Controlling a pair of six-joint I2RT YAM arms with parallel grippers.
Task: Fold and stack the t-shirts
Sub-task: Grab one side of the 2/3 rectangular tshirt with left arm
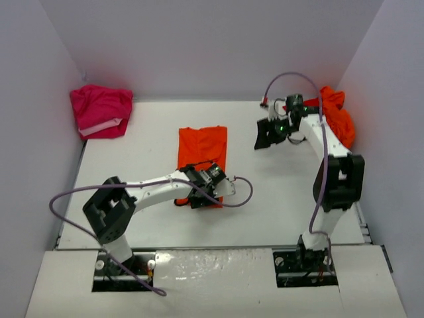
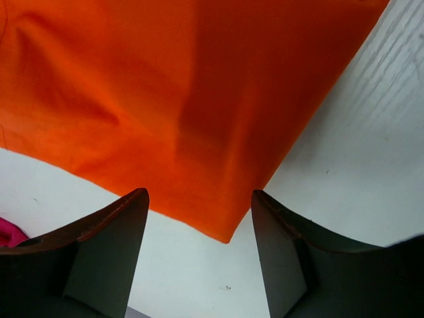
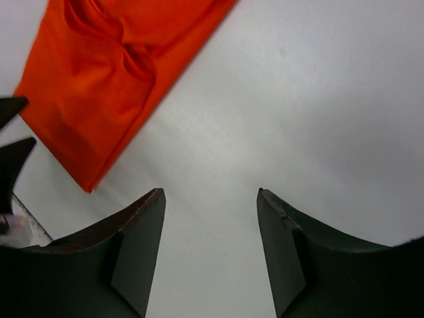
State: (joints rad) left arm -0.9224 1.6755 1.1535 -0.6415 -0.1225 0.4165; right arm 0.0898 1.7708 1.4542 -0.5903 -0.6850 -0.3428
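Three groups of t-shirts are noted on the table [image 1: 132, 152]. At the far left corner a magenta shirt [image 1: 101, 111] lies bunched. In the centre an orange shirt [image 1: 202, 147] is laid flat as a narrow rectangle, its long axis running near to far. The left gripper [image 1: 201, 195] is positioned at its near end, jaws parted and grasping nothing. In the left wrist view the cloth's near corner is seen just beyond and between the fingers. The right gripper [image 1: 268, 136] is found to the right of that shirt over bare table, jaws likewise released and empty. At the far right a crumpled orange-red heap [image 1: 338, 116] is lodged behind the right arm. The left arm is judged the nearer for the next fold.
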